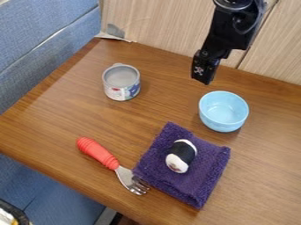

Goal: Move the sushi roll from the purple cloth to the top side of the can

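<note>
My gripper [203, 78] hangs at the upper right, above the table's back part and a little behind the blue bowl; how its fingers stand cannot be told. The sushi roll [181, 156], white with a black band, lies on the folded purple cloth [207, 176] at the lower middle, well in front of the gripper and not touched by it. The can [122, 82], grey on top with a printed side, stands upright at the upper left, apart from the cloth.
A light blue bowl [224, 110] stands between the gripper and the cloth, to the right. A fork with a red handle [97, 153] lies left of the cloth, its tines by the cloth's edge. The wooden table [64, 110] meets a panelled wall at the back.
</note>
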Controlling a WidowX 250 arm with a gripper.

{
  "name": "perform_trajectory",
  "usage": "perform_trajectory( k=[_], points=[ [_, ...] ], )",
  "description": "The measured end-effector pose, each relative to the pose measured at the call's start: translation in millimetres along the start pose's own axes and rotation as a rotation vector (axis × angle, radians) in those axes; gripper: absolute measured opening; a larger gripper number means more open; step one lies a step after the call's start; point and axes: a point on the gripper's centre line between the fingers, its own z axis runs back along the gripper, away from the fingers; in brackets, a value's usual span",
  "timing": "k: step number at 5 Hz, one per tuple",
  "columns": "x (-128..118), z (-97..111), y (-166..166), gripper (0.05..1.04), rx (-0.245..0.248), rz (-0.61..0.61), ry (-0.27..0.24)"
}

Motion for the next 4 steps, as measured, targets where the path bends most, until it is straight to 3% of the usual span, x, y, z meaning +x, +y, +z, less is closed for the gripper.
perform_trajectory(
  k=[1,4],
  points=[
    [1.7,-11.1,-6.4,1.001,-0.039,0.013,0.002],
    [10.0,3.0,-51.2,1.001,-0.059,0.41,-0.014]
  ],
)
